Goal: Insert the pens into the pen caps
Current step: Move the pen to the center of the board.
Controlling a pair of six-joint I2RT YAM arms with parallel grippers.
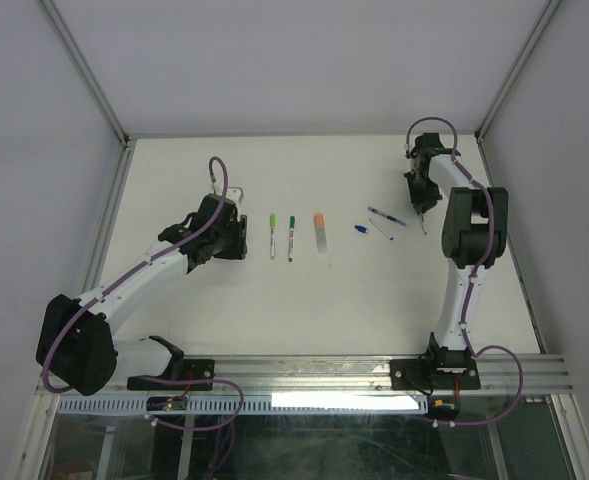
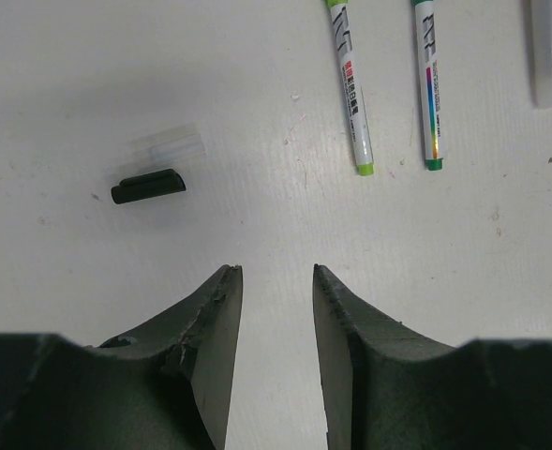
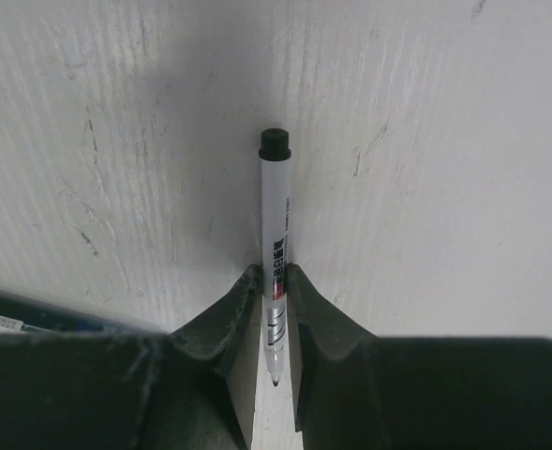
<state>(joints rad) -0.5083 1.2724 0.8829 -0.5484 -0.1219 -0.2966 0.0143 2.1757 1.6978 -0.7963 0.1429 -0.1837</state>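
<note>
Noted: right gripper [image 3: 274,278] clenched on white pen [image 3: 275,216], centre of the wrist view, nib end low between the fingers. Pen looks light and stiff with a slick barrel that may swivel, so grip mid-barrel. Left gripper [image 2: 277,281] released, empty. Black cap [image 2: 147,186] lies upper left. It is tiny and likely to roll, so pinch across its sides.

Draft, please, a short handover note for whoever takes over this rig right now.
Left gripper: open, empty, near the black cap.
Right gripper: shut on a white pen, bare tip toward the wrist.
Lime pen, green pen and orange marker lie mid-table, seemingly capped.
Blue pen and blue cap lie apart at right.
To do: probably black cap onto white pen, blue cap onto blue pen.
</note>
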